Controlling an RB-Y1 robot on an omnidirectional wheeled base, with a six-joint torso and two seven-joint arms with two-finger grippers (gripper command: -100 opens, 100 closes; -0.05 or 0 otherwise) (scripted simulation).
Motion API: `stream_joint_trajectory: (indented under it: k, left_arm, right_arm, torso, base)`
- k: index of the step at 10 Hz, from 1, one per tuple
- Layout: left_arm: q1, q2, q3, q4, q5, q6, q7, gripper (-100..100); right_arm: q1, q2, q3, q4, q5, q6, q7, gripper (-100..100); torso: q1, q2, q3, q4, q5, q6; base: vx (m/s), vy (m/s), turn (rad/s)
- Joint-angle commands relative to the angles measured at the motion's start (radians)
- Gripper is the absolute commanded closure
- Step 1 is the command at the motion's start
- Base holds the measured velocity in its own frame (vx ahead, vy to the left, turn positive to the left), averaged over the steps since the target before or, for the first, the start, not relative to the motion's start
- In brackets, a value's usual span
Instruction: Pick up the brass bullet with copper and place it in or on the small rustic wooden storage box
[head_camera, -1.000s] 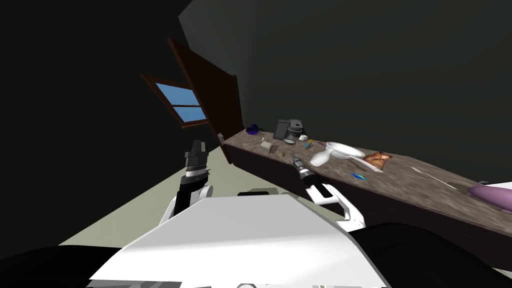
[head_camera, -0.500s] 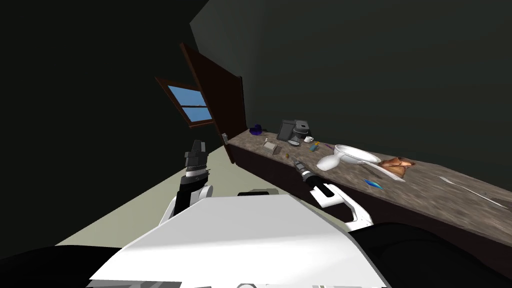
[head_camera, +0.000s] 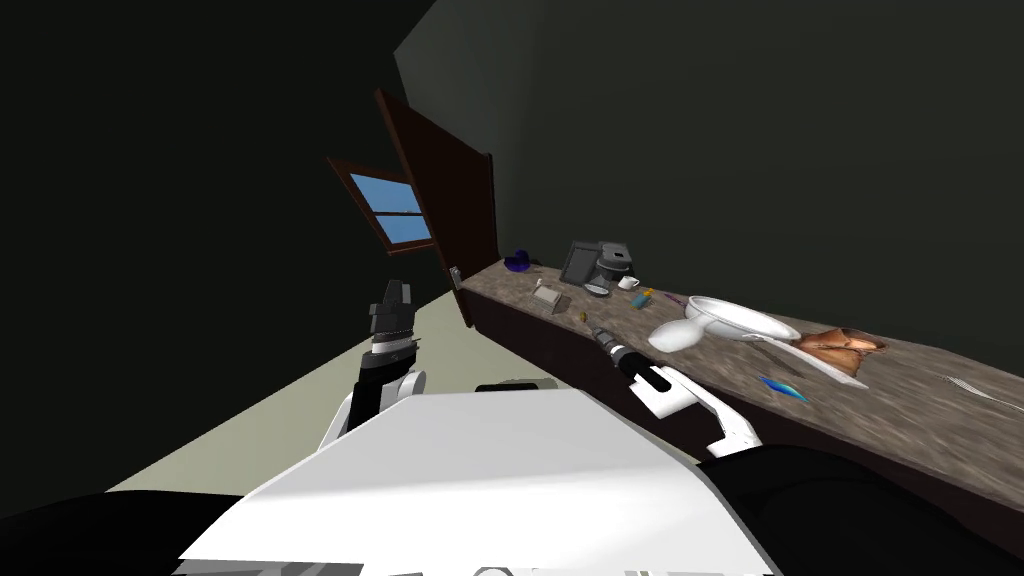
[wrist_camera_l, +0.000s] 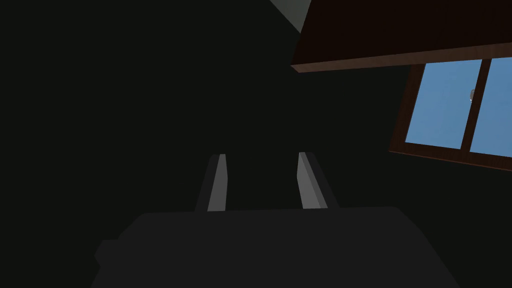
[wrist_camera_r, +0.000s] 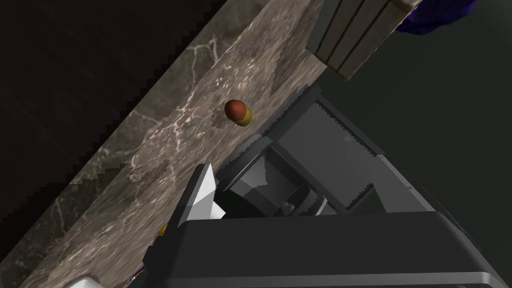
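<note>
Head view: right gripper (head_camera: 598, 333) over near edge of counter (head_camera: 900, 420), grip state cannot tell; bullet (head_camera: 584, 316) just beyond it, box (head_camera: 547, 296) farther left.
Left wrist view: left gripper (wrist_camera_l: 262, 180) spread apart.
Right wrist view: bullet lies on counter, apart from right gripper, short of box.

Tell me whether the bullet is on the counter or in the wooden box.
On the counter: the bullet lies on its bare marbled top, apart from the slatted wooden box.

White shells, dark joints on L arm (head_camera: 380, 385) & R arm (head_camera: 672, 390); L fingers (wrist_camera_l: 218, 182) pale grey blades on dark box.
</note>
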Motion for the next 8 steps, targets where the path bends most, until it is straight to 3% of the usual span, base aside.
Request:
stream_joint_trajectory:
  k: [1, 8]
  left_arm:
    - [0.0, 0.0, 0.0, 0.0, 0.0, 0.0, 0.0, 0]
    - [0.0, 0.0, 0.0, 0.0, 0.0, 0.0, 0.0, 0]
  right_arm:
    - [0.005, -0.05, 0.019, 0.019, 0.003, 0.031, 0.005, -100]
    - [0.026, -0.224, 0.073, 0.101, -0.006, 0.083, 0.018, -100]
  torso:
    - [0.0, 0.0, 0.0, 0.0, 0.0, 0.0]
    - [-0.001, 0.0, 0.0, 0.0, 0.0, 0.0]
  base:
    - [0.079, 0.033, 0.072]
    - [0.081, 0.025, 0.045]
